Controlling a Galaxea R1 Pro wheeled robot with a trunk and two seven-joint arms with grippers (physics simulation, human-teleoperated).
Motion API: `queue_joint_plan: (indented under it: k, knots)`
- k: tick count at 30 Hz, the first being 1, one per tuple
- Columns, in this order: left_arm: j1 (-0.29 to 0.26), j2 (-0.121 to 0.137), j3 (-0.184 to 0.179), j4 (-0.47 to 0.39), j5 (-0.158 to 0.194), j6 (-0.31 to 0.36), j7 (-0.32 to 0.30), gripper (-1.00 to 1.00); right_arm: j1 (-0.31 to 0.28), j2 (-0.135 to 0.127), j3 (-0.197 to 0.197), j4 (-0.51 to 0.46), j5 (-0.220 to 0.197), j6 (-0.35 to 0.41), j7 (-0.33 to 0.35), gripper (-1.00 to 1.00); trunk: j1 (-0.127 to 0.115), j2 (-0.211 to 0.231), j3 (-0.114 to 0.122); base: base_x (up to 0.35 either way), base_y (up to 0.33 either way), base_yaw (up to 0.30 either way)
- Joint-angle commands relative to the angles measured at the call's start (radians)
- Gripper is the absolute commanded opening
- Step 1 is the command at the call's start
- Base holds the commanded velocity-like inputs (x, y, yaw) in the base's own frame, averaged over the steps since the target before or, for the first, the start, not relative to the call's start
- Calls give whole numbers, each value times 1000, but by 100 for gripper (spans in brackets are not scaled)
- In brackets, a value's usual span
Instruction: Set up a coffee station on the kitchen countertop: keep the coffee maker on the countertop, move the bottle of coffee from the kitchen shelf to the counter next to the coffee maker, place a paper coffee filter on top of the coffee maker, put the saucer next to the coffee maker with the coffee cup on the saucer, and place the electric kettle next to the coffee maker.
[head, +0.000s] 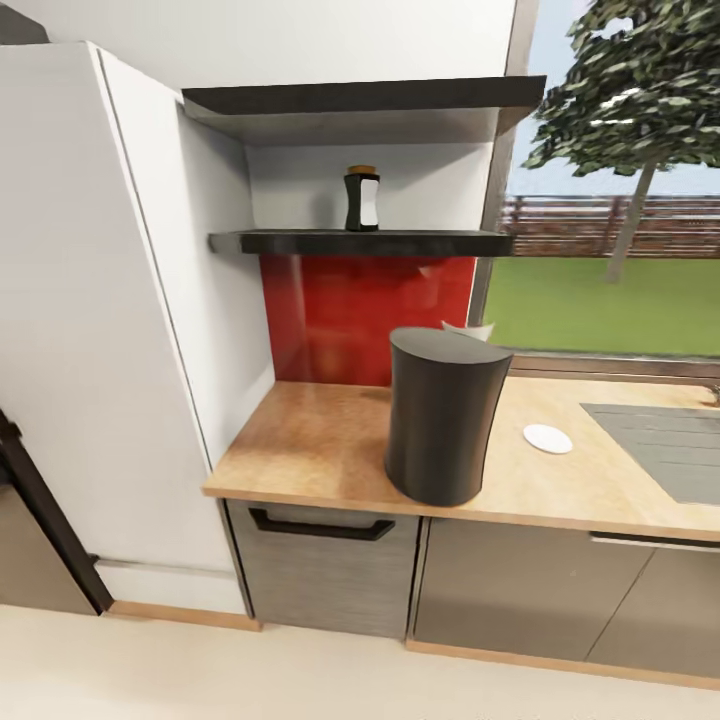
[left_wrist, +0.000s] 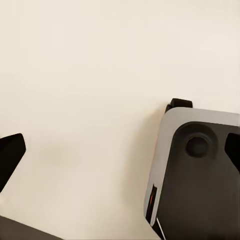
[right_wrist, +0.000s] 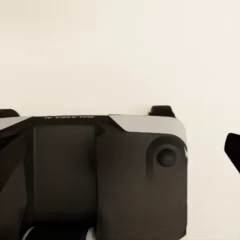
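The coffee maker (head: 443, 418) stands nearest, close to the front edge of the kitchen countertop (head: 320, 440), with a white filter basket edge peeking behind its top. The saucer (head: 547, 438) lies bare just beside it, toward the sink (head: 660, 445). The bottle of coffee (head: 362, 199) stands capped on the shelf (head: 360, 242) above. Both wrist views look down at pale floor and the robot's base; the left finger (left_wrist: 9, 157) and right finger (right_wrist: 233, 148) sit at the frame edges, so I cannot tell either gripper's jaw state.

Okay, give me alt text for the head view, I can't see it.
A tall dark grey rounded coffee maker stands on a light-wood kitchen countertop, a small flat white saucer to its right beside a steel sink. Above, a small dark white-labelled coffee bottle sits on a dark shelf.
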Motion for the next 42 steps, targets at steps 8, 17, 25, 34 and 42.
queue_joint_plan:
  k: [8,17,25,34,42]
  knots:
    - [-3,1,1,0,1,-5,0,100,0,1,-8,-2,10,7,-4,100,1,-2,-2,-69,329,0]
    - [-9,2,-6,-54,-4,-51,-3,100,0,-22,-8,-2,10,7,-9,100,1,-2,-2,-3,80,-135]
    - [-10,-2,-20,-202,-13,-116,-12,100,0,-30,-8,-2,10,7,-10,100,1,-2,-2,-50,1,-257]
    - [-12,-8,-187,-528,-15,-109,-55,100,0,-48,-8,-2,11,6,-11,100,1,-2,-2,-111,0,-40]
    - [-74,-20,-295,-1028,-4,212,-299,100,0,-49,-8,-2,11,5,-11,100,1,-2,-2,-1,0,0]
